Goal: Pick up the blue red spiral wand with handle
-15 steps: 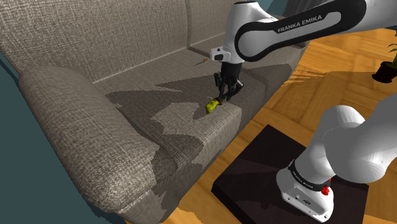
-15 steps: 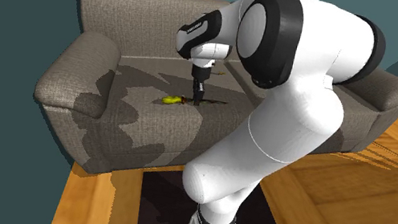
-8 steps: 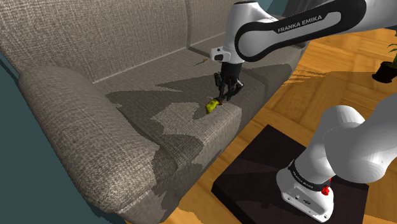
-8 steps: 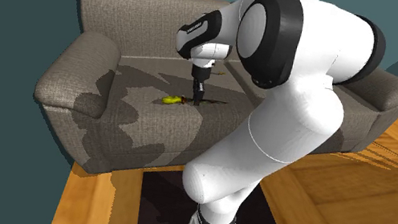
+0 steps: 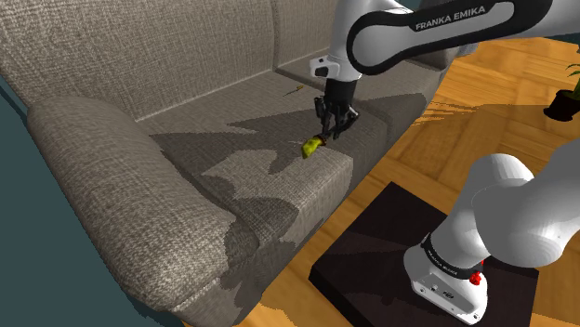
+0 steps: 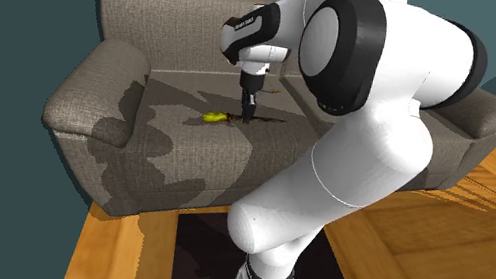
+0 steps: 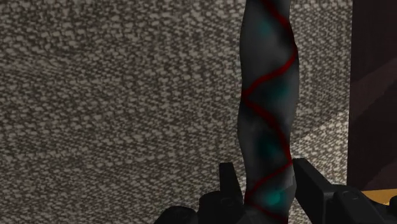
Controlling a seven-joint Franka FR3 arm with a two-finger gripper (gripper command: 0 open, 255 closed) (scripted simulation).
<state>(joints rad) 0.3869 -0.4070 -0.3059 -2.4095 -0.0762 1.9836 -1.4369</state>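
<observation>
My black gripper hangs over the front part of the grey sofa seat, shut on the wand. The wand's dark blue shaft with a red spiral runs away from the hand, clasped between both fingers. Its yellow-green handle end sticks out toward the shoulder view's left, just above the cushion. In the second exterior view the gripper points straight down and the yellow end lies to its left over the seat.
The sofa's thick armrest rises at the shoulder view's left, its backrest behind. A small yellowish speck lies near the back of the seat. Wooden floor, the black stand and a potted plant are at the right.
The arm has risen a little and shifted slightly right in the shoulder view. The wand's yellow end has come up with it, off the cushion.
</observation>
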